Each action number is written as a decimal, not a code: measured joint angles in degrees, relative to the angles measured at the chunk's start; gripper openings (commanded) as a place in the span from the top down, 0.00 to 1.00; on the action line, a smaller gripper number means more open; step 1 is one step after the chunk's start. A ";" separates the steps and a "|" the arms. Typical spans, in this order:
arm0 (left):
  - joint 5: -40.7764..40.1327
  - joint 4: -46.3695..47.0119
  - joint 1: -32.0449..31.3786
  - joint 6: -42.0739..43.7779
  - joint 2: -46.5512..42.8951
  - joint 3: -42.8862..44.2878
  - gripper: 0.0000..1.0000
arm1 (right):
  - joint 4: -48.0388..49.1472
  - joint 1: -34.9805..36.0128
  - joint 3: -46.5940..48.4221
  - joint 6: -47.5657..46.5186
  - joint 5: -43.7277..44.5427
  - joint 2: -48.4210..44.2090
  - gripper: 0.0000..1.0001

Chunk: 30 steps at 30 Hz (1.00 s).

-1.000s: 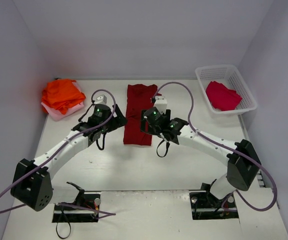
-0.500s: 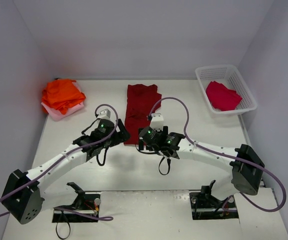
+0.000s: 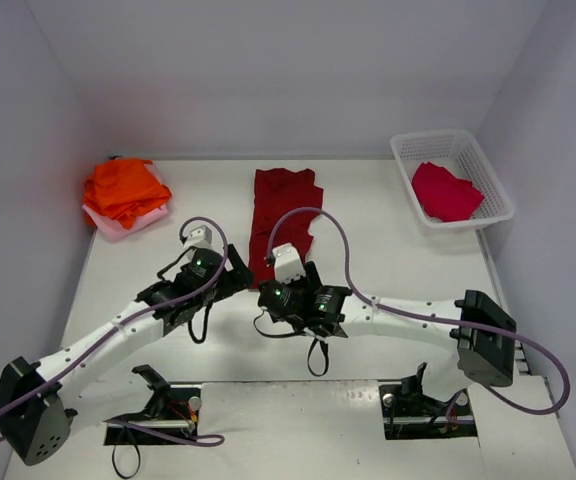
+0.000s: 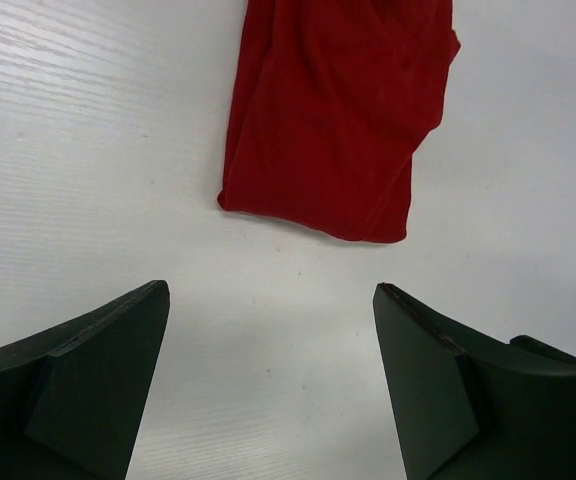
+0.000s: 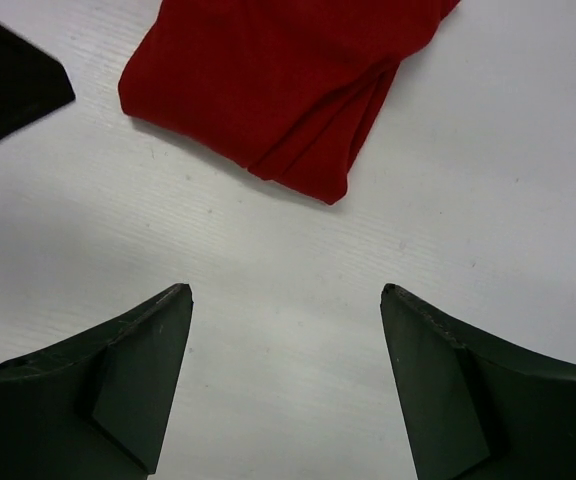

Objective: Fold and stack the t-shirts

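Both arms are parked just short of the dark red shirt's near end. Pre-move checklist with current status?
1. Left gripper open and empty: ok.
2. Right gripper open and empty: ok.
3. Dark red t-shirt lying flat as a long folded strip: ok.
4. Its near edge apart from both grippers, with bare table between: ok.
5. Stack at far left, orange t-shirts on the pale pink t-shirt, neat enough to take another: cannot tell.
6. Crimson t-shirt out of the white basket: not ok, it lies inside.
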 measured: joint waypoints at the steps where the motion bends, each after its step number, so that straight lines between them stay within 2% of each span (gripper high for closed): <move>1: -0.42 -0.63 0.15 0.02 -1.14 0.00 0.22 | 0.04 0.79 0.20 -1.36 0.83 0.59 0.28; 7: -2.51 -6.69 4.57 1.42 -8.02 0.13 0.21 | 0.87 2.75 0.35 -9.88 5.25 4.70 0.28; 16: 0.70 -12.48 18.10 6.01 -13.00 2.14 0.21 | 8.35 3.39 -1.31 -20.76 6.71 6.95 0.28; 24: 7.87 -14.93 29.62 10.58 -12.94 3.82 0.21 | 13.66 4.92 -1.81 -24.20 4.35 11.30 0.28; 30: 12.39 -15.21 33.66 12.39 -12.92 4.76 0.21 | 14.36 8.35 -1.79 -24.72 2.16 17.51 0.28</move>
